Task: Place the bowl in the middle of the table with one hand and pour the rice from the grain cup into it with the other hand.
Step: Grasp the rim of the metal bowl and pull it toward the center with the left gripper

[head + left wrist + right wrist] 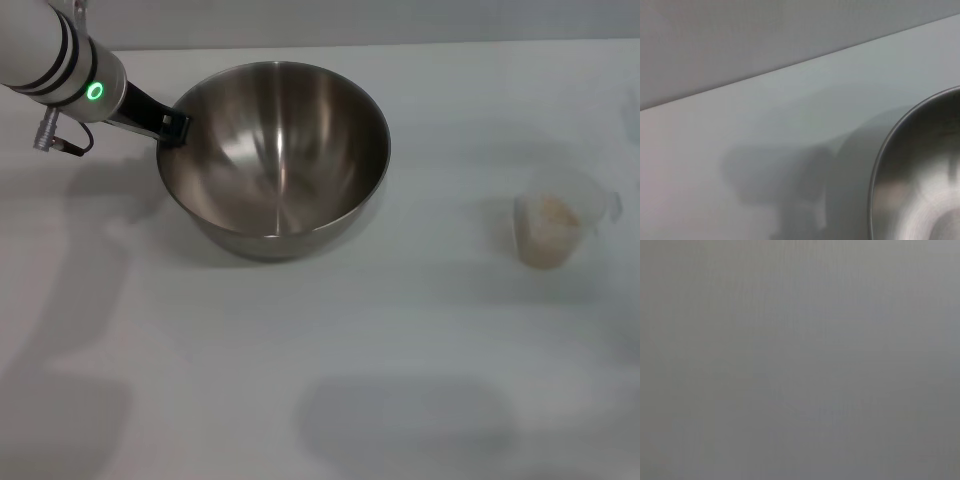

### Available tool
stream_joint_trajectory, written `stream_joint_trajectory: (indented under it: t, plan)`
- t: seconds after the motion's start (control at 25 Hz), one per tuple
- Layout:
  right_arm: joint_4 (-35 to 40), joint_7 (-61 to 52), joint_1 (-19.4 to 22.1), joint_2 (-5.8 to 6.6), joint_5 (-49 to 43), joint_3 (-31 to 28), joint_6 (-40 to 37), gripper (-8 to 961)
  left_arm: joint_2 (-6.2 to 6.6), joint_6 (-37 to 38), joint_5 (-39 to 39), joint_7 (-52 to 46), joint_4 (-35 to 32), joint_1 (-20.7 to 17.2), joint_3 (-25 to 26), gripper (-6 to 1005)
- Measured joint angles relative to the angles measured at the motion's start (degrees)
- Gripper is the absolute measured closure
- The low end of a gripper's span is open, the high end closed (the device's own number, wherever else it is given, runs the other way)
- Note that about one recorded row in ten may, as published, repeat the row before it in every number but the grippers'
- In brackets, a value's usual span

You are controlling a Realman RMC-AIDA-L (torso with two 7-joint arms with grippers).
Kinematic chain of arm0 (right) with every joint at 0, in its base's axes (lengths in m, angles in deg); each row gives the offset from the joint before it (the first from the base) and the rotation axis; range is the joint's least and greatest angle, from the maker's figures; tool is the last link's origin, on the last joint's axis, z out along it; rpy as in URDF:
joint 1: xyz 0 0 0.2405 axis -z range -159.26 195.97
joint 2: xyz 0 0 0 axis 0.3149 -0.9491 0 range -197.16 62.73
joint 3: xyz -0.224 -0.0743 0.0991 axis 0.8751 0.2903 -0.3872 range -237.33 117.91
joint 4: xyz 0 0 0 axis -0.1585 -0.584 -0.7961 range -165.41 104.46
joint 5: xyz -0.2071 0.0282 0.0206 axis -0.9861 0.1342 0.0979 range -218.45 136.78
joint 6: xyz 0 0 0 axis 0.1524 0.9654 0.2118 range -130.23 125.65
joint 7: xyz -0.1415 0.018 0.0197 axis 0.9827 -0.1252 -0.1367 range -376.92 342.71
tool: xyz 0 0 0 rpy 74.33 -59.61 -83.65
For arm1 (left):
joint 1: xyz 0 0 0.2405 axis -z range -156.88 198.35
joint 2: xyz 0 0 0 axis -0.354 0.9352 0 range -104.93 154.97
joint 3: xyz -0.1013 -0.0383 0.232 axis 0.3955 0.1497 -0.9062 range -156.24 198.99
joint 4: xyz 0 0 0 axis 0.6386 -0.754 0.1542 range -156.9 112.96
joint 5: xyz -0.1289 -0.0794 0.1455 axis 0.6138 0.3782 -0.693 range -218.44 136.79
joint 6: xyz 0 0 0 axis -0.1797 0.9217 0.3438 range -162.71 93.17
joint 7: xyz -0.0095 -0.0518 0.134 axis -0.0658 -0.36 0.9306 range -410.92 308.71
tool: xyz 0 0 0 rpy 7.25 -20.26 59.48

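The shiny steel bowl [275, 155] stands on the white table [300, 380], left of centre and towards the back. My left gripper [172, 128] reaches in from the upper left, its black fingers [150, 112] closing on the bowl's left rim. The left wrist view shows part of that rim [880, 165] and the brushed interior. Far to the right stands the small clear grain cup [560, 228], upright, with pale rice [553, 214] inside. My right gripper does not show in any view; the right wrist view is plain grey.
The table's far edge [400, 45] runs just behind the bowl. Bare white tabletop lies between the bowl and the cup and across the whole front.
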Motion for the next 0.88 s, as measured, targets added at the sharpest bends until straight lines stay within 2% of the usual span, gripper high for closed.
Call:
stream_joint_trajectory:
  t: [0.04, 0.36, 0.64, 0.88]
  plan:
    - [0.0, 0.0, 0.0, 0.0, 0.0, 0.0, 0.0, 317, 0.0, -0.01, 0.12, 0.08, 0.0, 0.04, 0.22, 913]
    - [-0.01, 0.0, 0.0, 0.0, 0.0, 0.0, 0.0, 319, 0.01, 0.09, 1.2, 3.93, -0.42, 0.52, 3.41, 916]
    - [0.0, 0.01, 0.02, 0.0, 0.0, 0.0, 0.0, 320, 0.19, -0.82, 6.13, 8.53, -1.25, 0.81, 9.0, 919]
    - [0.0, 0.01, 0.01, 0.0, 0.0, 0.0, 0.0, 317, 0.37, -2.92, 9.17, 10.5, -0.91, 1.17, 10.33, 946]
